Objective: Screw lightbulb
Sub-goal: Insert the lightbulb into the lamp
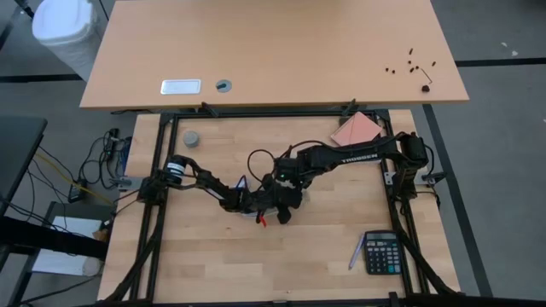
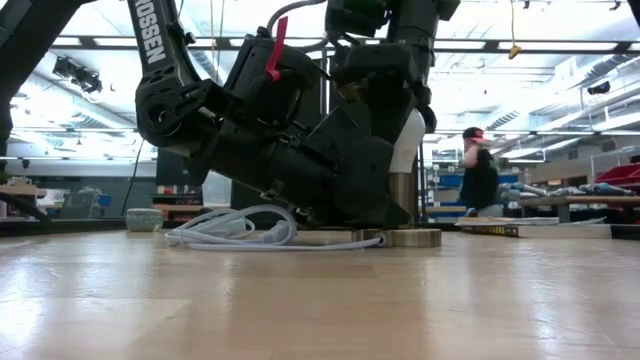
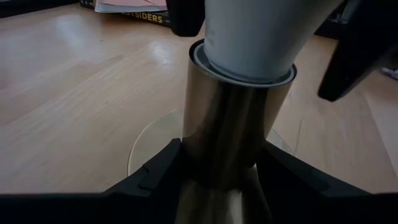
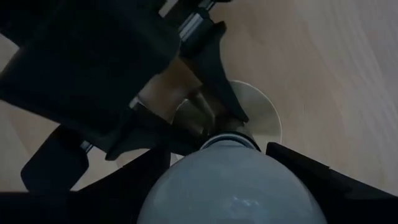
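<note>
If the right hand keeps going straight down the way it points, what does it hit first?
The lightbulb, already between the right hand fingers; under it stands the brass socket.

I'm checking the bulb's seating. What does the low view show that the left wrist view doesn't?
Only the low view shows the coiled white cable, a person in the room behind, and the socket's base disc edge-on. Only the left wrist view shows the left claw closed around the metallic socket tube. Both show the lightbulb standing upright in the socket.
</note>
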